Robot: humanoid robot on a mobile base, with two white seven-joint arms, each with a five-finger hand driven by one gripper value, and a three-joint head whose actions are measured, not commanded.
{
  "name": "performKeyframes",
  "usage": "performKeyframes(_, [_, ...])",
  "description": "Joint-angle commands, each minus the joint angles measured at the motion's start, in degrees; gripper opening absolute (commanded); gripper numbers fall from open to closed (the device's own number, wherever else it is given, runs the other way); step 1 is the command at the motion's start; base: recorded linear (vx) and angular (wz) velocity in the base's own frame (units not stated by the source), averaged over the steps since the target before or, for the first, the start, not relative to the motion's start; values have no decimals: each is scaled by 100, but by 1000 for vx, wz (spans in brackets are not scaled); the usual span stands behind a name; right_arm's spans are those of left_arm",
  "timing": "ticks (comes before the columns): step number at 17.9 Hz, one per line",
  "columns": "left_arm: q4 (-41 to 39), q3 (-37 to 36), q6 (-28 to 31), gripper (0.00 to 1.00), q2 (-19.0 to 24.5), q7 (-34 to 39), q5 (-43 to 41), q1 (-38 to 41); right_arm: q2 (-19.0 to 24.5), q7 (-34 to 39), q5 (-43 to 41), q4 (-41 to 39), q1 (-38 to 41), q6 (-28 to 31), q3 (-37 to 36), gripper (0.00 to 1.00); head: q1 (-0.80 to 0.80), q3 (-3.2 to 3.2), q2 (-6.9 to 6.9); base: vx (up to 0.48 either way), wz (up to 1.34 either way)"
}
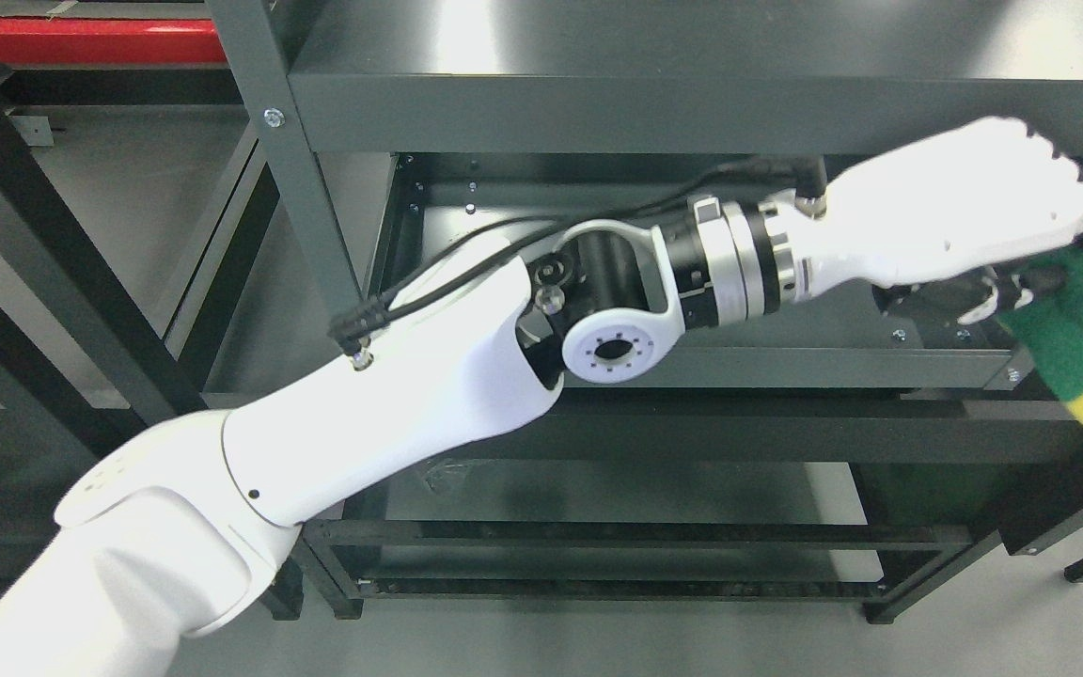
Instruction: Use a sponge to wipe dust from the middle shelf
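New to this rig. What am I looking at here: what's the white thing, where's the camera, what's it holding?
There is one picture, taken from a camera on the robot's head, looking down along its own arm. The white jointed limb coming in from the lower left is the robot's left arm; black cables run along it to the wrist. It ends in a robot hand with fingers, reaching out to the right edge of the picture. That hand grips a sponge, green on top with a yellow layer below, at the right end of the middle shelf. The dark grey metal frame is a shelving unit: one shelf above the hand, the middle one at hand level, and another lower down. I can't tell whether the sponge touches the shelf surface. The right arm is not visible.
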Motion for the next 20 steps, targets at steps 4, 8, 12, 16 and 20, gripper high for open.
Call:
performKeyframes(4, [-44,2252,-66,1,0,53,822,3547,-100,-2,0,-100,1,4,8,100,0,0,0,0,0])
performKeyframes(8, [-263,4072,-92,1,0,79,1446,4489,-100,-2,0,-100,1,4,8,100,0,0,0,0,0])
performKeyframes(12, [-896,4805,-92,2,0,509,1781,5298,-100,-2,0,-100,1,4,-1,100,0,0,0,0,0])
performKeyframes(16, [-1494,4998,-101,1,0,545,2071,6212,-100,-2,0,-100,1,4,-1,100,0,0,0,0,0])
performKeyframes(20, [-1547,5350,-600,1,0,536,2405,6793,-100,-2,0,-100,1,4,-1,100,0,0,0,0,0])
